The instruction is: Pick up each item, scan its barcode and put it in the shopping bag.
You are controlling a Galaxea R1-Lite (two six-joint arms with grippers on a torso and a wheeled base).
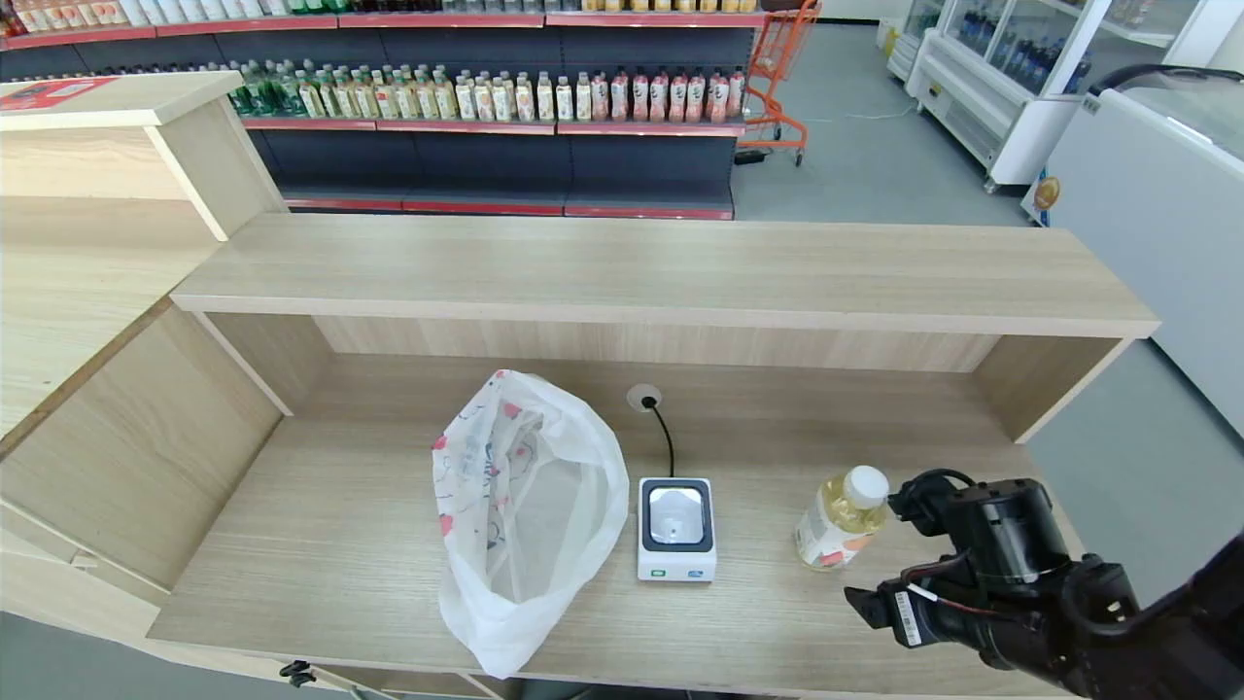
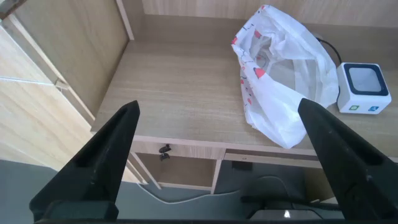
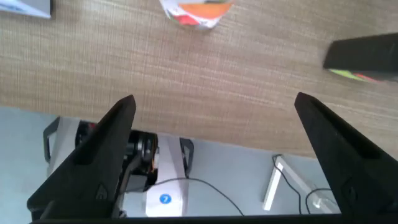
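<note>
Presently, nearest to the robot, the right gripper (image 3: 216, 102) is held over the near edge of the wooden counter (image 1: 340, 525), fingers set wide apart and holding nothing. The left gripper (image 2: 219, 106) is off the near edge on the left side, fingers likewise apart and empty, well apart from any item.

Two items stand on the counter: a dark box near the right end, and a plastic bottle (image 1: 841, 520) of pale yellow liquid with a white cap, upright at the right side, just beyond the right gripper and not touched by it. To its left sits the white barcode scanner (image 1: 676, 528), window facing up. Left of that lies the shopping bag (image 1: 525, 515), thin white printed plastic with its mouth open.

Handling assessment: the bottle appears full, so moderate weight is expected. Its wall is smooth and rounded, probably slippery, and likely to give a little under pressure. It is not fragile but is tall enough to tip if nudged. Recommended hold is across the mid-body, with the label left uncovered for the scanner. The barcode's position cannot be made out. The bag is limp and will not hold its mouth open under load.

Farther back, the scanner cable (image 1: 664, 433) runs to a port in the counter.
</note>
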